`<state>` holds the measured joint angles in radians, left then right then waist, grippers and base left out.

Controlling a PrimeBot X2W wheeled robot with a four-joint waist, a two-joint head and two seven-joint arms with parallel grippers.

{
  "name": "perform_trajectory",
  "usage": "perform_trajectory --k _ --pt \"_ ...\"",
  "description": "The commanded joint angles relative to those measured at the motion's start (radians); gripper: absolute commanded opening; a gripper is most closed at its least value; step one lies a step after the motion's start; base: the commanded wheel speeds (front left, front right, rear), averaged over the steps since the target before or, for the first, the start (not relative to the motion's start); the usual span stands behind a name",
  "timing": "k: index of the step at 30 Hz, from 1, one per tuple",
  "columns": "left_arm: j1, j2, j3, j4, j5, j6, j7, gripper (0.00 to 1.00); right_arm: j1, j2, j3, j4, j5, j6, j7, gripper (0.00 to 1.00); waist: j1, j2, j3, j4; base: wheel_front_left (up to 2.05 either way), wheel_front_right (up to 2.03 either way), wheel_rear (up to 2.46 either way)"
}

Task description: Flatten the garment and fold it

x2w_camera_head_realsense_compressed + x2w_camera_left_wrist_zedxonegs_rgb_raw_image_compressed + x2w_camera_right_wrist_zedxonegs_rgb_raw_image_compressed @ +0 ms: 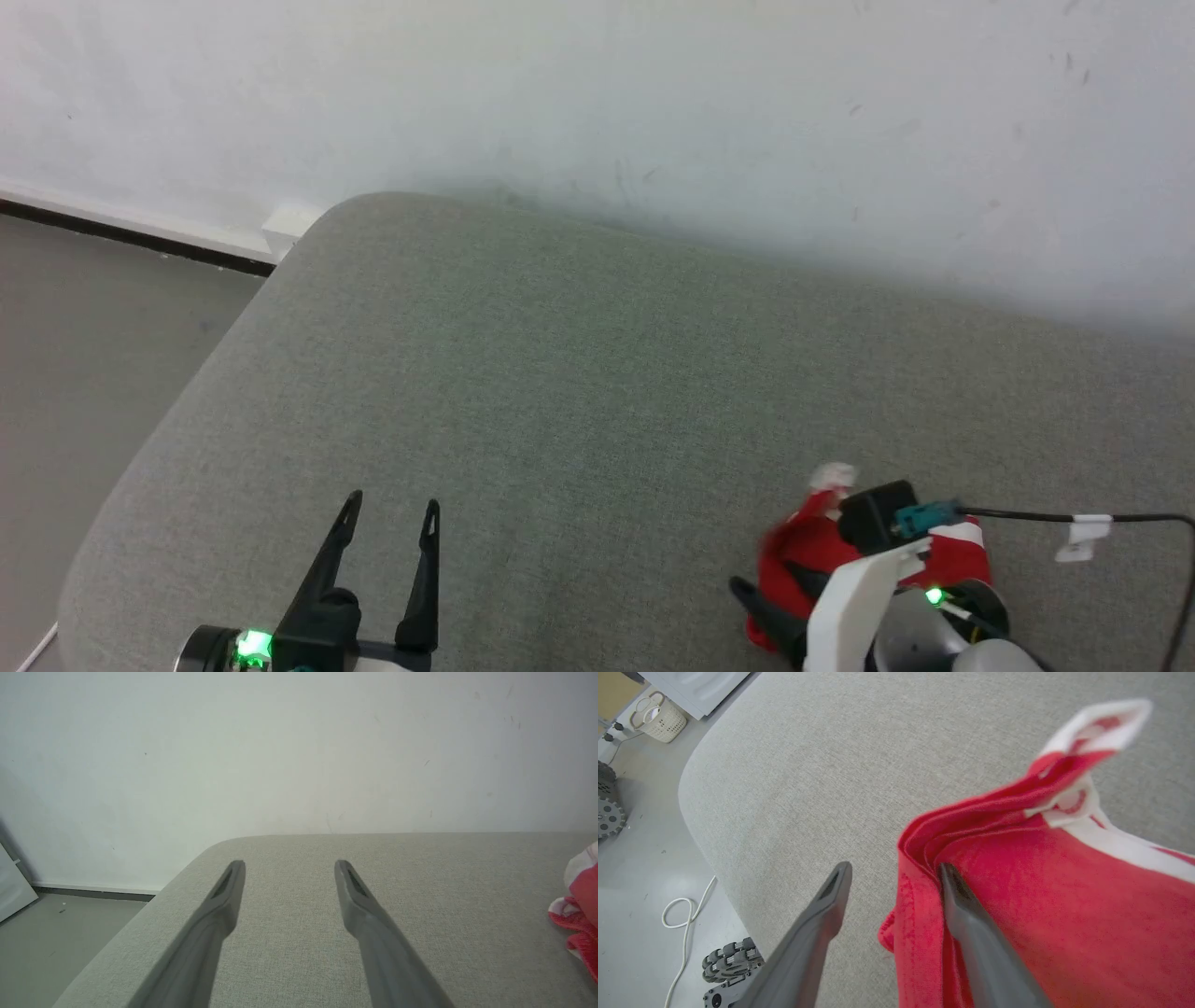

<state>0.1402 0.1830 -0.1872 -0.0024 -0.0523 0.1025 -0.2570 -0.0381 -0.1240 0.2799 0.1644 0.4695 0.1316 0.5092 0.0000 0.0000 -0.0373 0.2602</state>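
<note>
The garment (794, 546) is a red bunch with white trim, lying at the lower right of a grey cushioned surface (560, 373). In the right wrist view, the garment (1064, 896) drapes against the right finger of my right gripper (894, 865). Its folded edge hangs between the spread fingers, and a white-striped corner sticks up. That gripper is open. My left gripper (392, 501) is at the lower left, open and empty above bare cushion, well apart from the garment. In the left wrist view, my left gripper (289, 863) points at the wall, with the garment (581, 905) at the right edge.
A pale wall (653, 93) backs the cushion. Its rounded corner and left edge drop to grey floor (84, 355). A black cable (1074, 515) runs from my right wrist. On the floor are a white cord (682, 910), wheels (731, 956) and a white basket (658, 716).
</note>
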Motion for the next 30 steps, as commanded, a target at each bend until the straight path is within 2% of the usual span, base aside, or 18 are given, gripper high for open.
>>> perform_trajectory --k 1,5,9,15,18,22,27,30 --pt "-0.013 -0.004 0.007 0.004 0.006 -0.006 -0.005 1.0 -0.014 -0.001 0.012 -0.002 0.008 -0.001 -0.006 1.0 0.0 0.0 0.002 0.001 0.0 0.0 0.0" --pt "-0.015 -0.006 0.016 0.012 0.007 -0.01 -0.005 1.0 -0.03 -0.021 0.093 -0.019 0.031 -0.001 -0.023 1.0 0.0 0.0 -0.004 -0.012 0.0 0.0 0.0" --pt "-0.017 -0.01 0.021 0.012 0.01 -0.016 -0.005 1.0 -0.063 -0.056 0.11 -0.046 0.031 -0.001 -0.072 1.0 0.0 0.0 -0.016 -0.037 0.0 0.0 0.0" --pt "-0.018 -0.024 0.03 -0.005 0.006 -0.022 -0.005 1.0 -0.142 -0.165 0.059 -0.076 -0.115 -0.001 -0.256 1.0 0.0 0.0 -0.027 -0.091 0.0 0.0 0.0" --pt "-0.022 -0.031 0.032 -0.014 0.006 -0.028 -0.005 1.0 -0.165 -0.223 0.001 -0.072 -0.229 -0.001 -0.38 1.0 0.0 0.0 -0.028 -0.118 0.0 0.0 0.0" --pt "-0.025 -0.044 0.037 -0.022 0.002 -0.034 -0.005 1.0 -0.143 -0.244 -0.114 -0.061 -0.315 -0.001 -0.508 1.0 0.0 0.0 -0.025 -0.151 0.0 0.0 0.0" --pt "-0.024 -0.058 0.043 -0.02 -0.006 -0.045 -0.005 1.0 -0.048 -0.213 -0.274 -0.092 -0.352 -0.001 -0.614 1.0 0.0 0.0 -0.016 -0.183 0.0 0.0 0.0" --pt "-0.023 -0.065 0.047 -0.016 -0.008 -0.054 -0.005 1.0 0.019 -0.157 -0.359 -0.134 -0.343 -0.001 -0.658 1.0 0.0 0.0 -0.007 -0.197 0.0 0.0 0.0"
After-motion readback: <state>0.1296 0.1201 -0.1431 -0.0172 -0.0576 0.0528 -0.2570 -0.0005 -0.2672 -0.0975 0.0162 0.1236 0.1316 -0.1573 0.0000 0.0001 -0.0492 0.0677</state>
